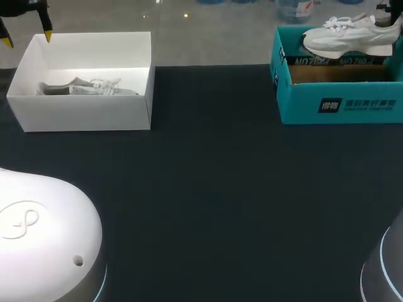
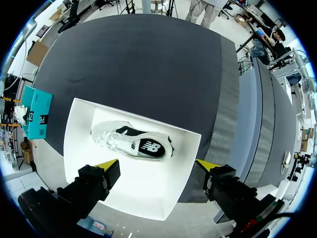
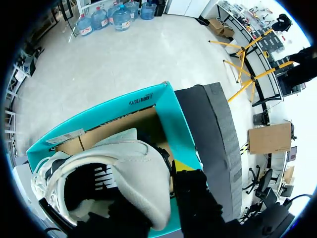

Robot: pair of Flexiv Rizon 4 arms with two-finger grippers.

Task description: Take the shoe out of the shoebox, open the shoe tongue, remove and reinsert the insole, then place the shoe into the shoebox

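Clearance first: our right pincer (image 3: 151,186), seemingly clamped on the shoe (image 1: 349,34), should lift it past the shoebox (image 1: 340,104) rim.

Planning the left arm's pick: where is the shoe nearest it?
Head view, far left: the shoe lies inside the white box, below the open left gripper.

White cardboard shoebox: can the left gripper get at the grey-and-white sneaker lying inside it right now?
Probably yes. The left gripper hangs open right above the lidless white cardboard shoebox, and the grey-and-white sneaker lies on the box floor with nothing over it.
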